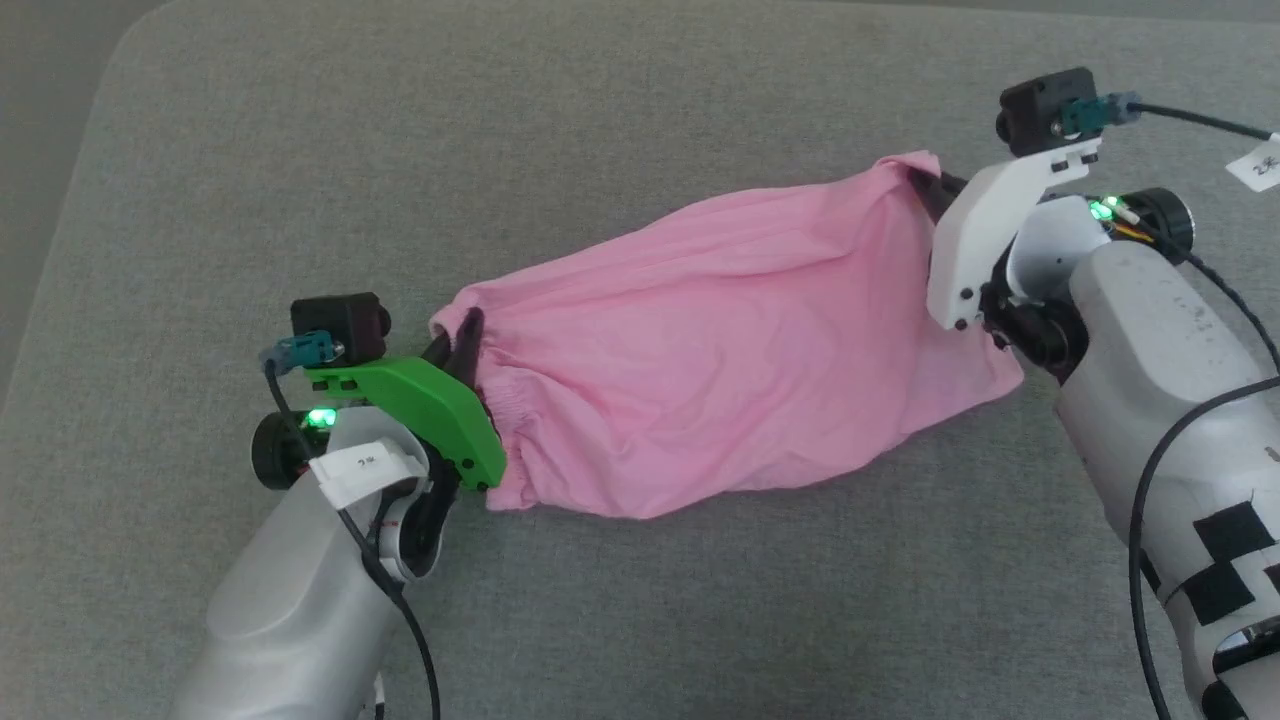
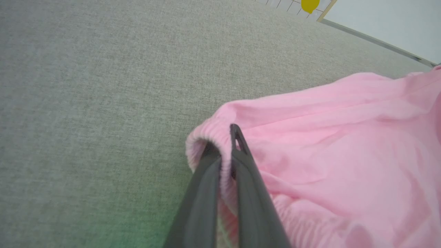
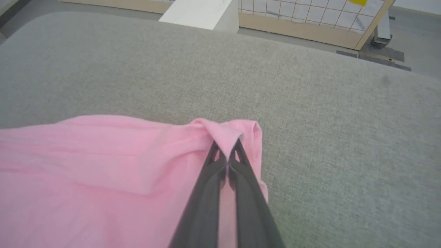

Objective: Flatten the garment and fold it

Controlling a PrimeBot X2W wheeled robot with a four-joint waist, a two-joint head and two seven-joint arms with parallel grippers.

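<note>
Head view shows the garment [image 1: 720, 350] stretched across the grey cushion [image 1: 600, 120], my left gripper [image 1: 467, 328] clamped on its gathered hem, my right gripper [image 1: 935, 190] pinching the far corner. It looks soft, light and limp; I'd hold it by the hems.

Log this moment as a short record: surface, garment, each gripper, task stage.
surface: grey fabric-covered pad
garment: pink garment, wrinkled, drawn out between both grippers, lying on the pad
left gripper: left gripper shut on the gathered hem at the garment's left end
right gripper: right gripper shut on a bunched edge at the garment's far right end
task stage: being pulled flat; no tidy fold visible yet
</note>
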